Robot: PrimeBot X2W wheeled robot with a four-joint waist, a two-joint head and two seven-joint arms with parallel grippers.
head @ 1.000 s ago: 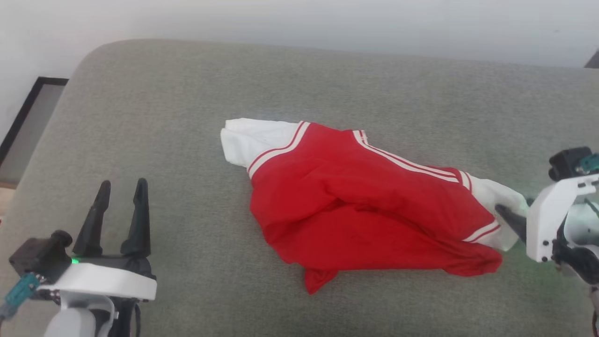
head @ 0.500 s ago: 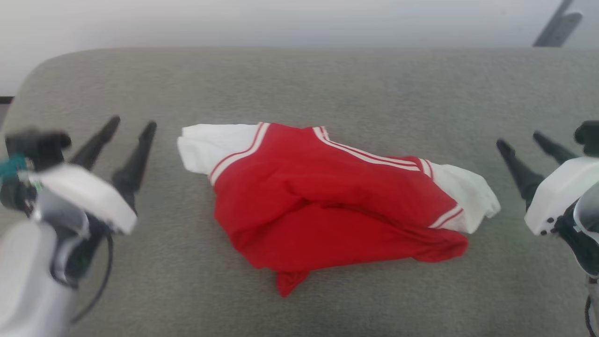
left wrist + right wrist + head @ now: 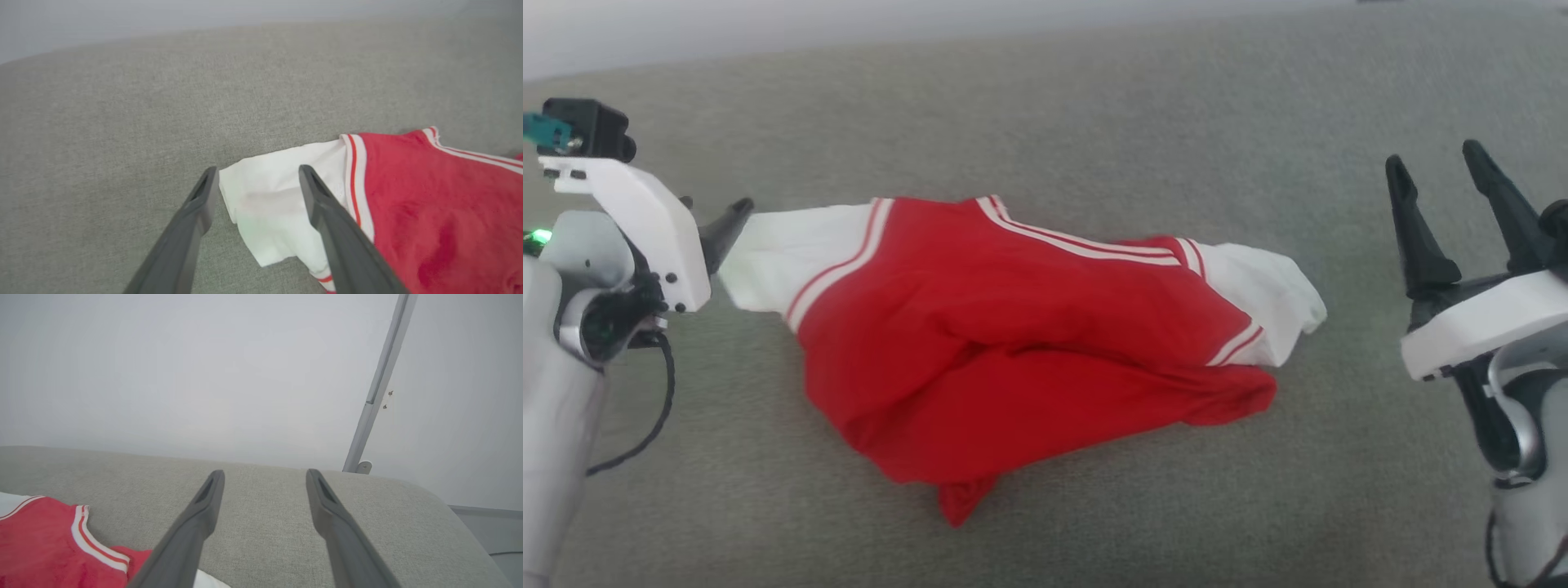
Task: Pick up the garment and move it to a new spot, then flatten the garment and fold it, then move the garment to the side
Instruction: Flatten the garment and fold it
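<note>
Garment (image 3: 1013, 343) smooth red cloth; cushion (image 3: 1094, 106) matt grey woven fabric.

— What are the fingers (image 3: 1417, 237) like?
— Long and dark grey, tapering to points. There are two on the left gripper (image 3: 258, 169) and two on the right gripper (image 3: 1433, 155).
— And behind them?
— A white angular shell (image 3: 645, 220) with small dark screws near its edge. The left one carries a black block (image 3: 592, 129) with a teal connector (image 3: 543, 131), and a green light (image 3: 535, 237) glows below.
— Cables?
— A black cable (image 3: 670, 392) loops beside the pale grey forearm (image 3: 551, 457). A grey loop (image 3: 1515, 416) curves under the right shell.
</note>
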